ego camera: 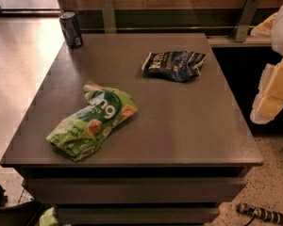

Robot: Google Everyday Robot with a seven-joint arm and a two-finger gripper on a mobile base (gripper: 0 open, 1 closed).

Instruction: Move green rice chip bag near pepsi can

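Off right edge of grey table [179, 140], pincer [272, 95]

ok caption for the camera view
Green rice chip bag front left on table, pepsi can far-left corner, tool beyond right edge.

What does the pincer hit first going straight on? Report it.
The pincer hangs right of the table, apparently pointing down-left. It would likely meet the table's right edge first, or the floor beside it; depth is unclear.

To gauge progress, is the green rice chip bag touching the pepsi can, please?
Apart: camera view shows bare table between green rice chip bag and pepsi can; gripper far right.
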